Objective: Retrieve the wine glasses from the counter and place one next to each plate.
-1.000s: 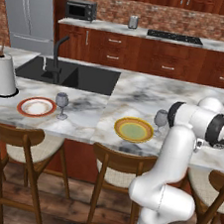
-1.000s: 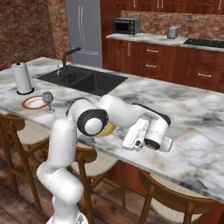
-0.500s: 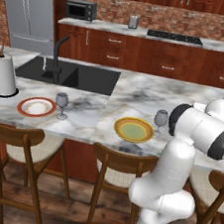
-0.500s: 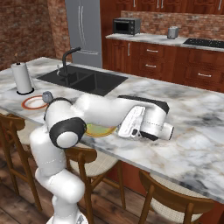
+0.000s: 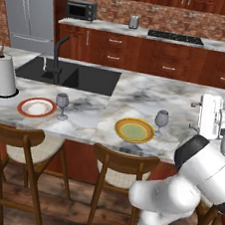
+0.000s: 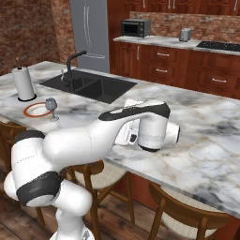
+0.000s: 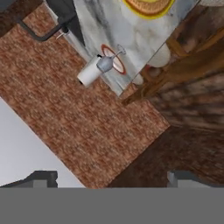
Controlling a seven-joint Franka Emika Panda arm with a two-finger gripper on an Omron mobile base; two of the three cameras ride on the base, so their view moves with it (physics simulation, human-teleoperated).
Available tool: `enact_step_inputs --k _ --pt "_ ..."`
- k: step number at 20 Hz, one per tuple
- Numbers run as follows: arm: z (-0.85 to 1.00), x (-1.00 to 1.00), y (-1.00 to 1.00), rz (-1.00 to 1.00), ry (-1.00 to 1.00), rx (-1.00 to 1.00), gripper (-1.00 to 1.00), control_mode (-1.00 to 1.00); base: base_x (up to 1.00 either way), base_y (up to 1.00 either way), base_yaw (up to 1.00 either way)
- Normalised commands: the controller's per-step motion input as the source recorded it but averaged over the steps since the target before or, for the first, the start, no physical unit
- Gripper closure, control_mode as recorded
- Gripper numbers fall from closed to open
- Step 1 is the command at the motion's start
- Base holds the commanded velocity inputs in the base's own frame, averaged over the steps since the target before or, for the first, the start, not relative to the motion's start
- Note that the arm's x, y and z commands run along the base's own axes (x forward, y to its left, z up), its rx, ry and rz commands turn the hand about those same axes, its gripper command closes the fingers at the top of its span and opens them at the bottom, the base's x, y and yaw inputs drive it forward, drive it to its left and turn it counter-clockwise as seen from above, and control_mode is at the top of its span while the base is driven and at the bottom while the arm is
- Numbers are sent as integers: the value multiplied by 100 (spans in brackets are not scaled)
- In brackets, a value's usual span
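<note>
1. Brick walls and reddish-brown cabinets frame this kitchen, and all the action sits on the marbled island surface (image 5: 151, 97) with its black sink (image 5: 69, 74).
2. One wine glass (image 5: 62, 101) stands upright just beside the orange-red plate (image 5: 36, 107), on the side toward the yellow one. That looks like a finished place setting.
3. The second wine glass (image 5: 161, 119) stands upright just beside the yellow plate (image 5: 134, 130), on its far-right edge, so both plates now have a glass apiece.
4. Judging by that layout, the task looks essentially done: each glass sits close to its plate rather than on it, where a diner on the wooden chairs (image 5: 123, 162) could reach it.
5. The end effector (image 5: 210, 116) hangs over the right end of the island, well apart from the nearer glass, turned sideways instead of pointing down at anything.
6. Its wrist camera looks along the island toward the brick wall, catching the far glass, the orange-red plate and the paper towel roll (image 7: 89, 72) at a rolled angle.
7. Two dark finger tips (image 7: 43, 177) sit far apart at the bottom of that wrist view with nothing between them: spread wide and empty.
8. The back counter (image 5: 159, 36) carries the microwave (image 5: 80, 10) and a toaster (image 5: 134, 22); no glasses are visible on it.
</note>
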Motion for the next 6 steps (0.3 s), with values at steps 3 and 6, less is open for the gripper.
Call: enact_step_inputs --k 3,6 --pt "46 -100 70 0 -24 0 -100 -100 0 0 0" --pt "47 -100 74 0 -27 0 -100 -100 0 0 0"
